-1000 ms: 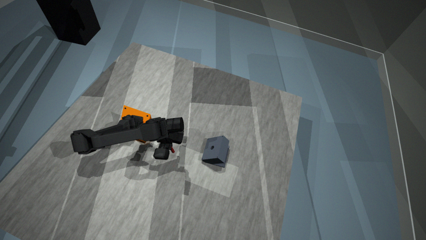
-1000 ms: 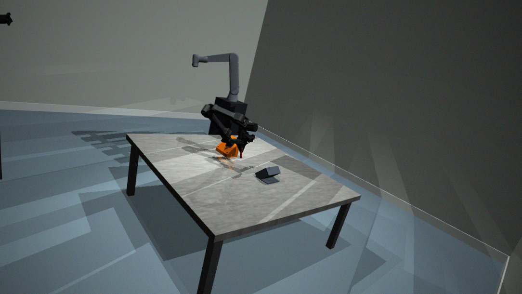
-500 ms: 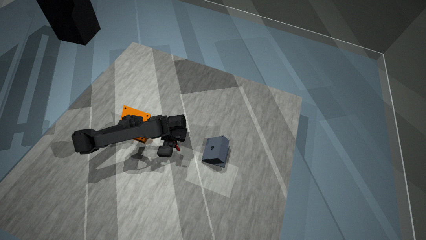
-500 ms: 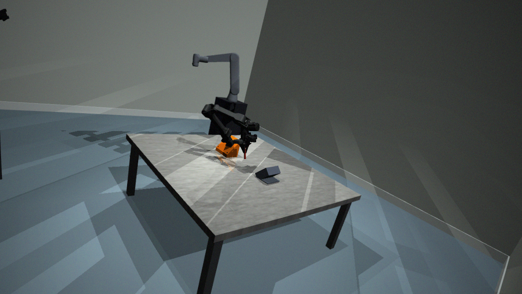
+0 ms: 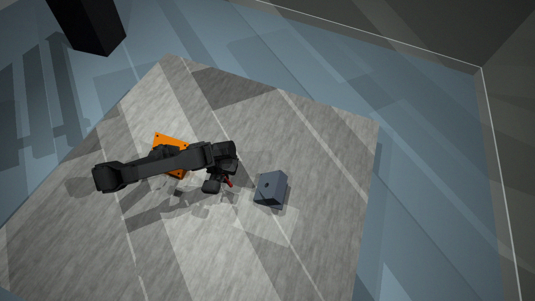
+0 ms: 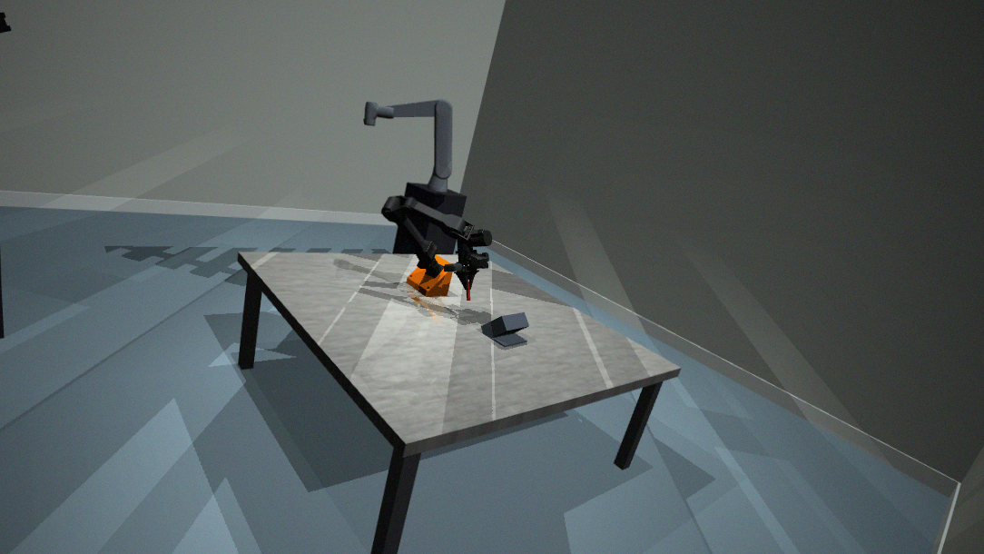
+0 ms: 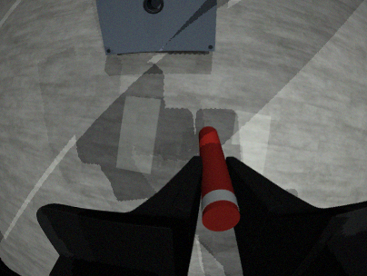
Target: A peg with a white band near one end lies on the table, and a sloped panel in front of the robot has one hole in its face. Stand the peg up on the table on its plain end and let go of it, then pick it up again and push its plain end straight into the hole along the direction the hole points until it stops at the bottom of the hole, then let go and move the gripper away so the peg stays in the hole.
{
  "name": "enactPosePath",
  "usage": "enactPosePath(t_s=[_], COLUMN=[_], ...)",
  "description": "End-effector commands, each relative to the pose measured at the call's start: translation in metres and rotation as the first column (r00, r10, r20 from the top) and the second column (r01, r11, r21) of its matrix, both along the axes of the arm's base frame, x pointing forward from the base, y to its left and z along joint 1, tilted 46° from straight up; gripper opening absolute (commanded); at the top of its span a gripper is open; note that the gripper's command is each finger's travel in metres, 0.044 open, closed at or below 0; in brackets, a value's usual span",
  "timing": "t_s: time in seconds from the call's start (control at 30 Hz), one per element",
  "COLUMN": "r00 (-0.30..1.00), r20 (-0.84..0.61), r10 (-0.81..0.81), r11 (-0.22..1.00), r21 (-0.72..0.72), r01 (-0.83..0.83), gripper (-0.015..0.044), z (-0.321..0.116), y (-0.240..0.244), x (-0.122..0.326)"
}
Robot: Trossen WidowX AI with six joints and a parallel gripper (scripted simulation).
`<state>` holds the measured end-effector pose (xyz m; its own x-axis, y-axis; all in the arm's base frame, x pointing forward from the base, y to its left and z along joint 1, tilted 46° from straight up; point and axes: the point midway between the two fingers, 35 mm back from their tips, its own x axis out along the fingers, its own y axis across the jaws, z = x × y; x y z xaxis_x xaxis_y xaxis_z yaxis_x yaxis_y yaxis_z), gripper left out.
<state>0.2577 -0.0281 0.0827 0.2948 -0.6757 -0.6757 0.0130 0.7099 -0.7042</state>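
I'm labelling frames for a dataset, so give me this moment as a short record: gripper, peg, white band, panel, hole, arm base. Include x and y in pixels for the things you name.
gripper (image 5: 227, 175) (image 6: 468, 281) (image 7: 213, 163): shut on the peg, above the table
peg (image 5: 228, 181) (image 6: 468, 292) (image 7: 214, 170): red, plain end beyond the fingertips
white band (image 7: 219, 198): near the end closer to the wrist camera
sloped panel (image 5: 276, 187) (image 6: 510, 321) (image 7: 156, 29): blue-gray, standing apart from the peg
hole (image 5: 266, 184) (image 7: 153, 4): one, unfilled
arm base (image 5: 160, 140) (image 6: 437, 285): orange
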Motion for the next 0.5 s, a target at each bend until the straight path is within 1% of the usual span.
enactPosePath(t_s=[0.0,0.47], r00=[1.0,0.992], r20=[0.029,0.119], r10=[0.008,0.028], r11=[1.0,0.999], r21=[0.001,0.015], r01=[-0.008,-0.03], gripper=[0.0,0.0], z=[-0.003,-0.011], y=[0.004,0.014], x=[0.005,0.018])
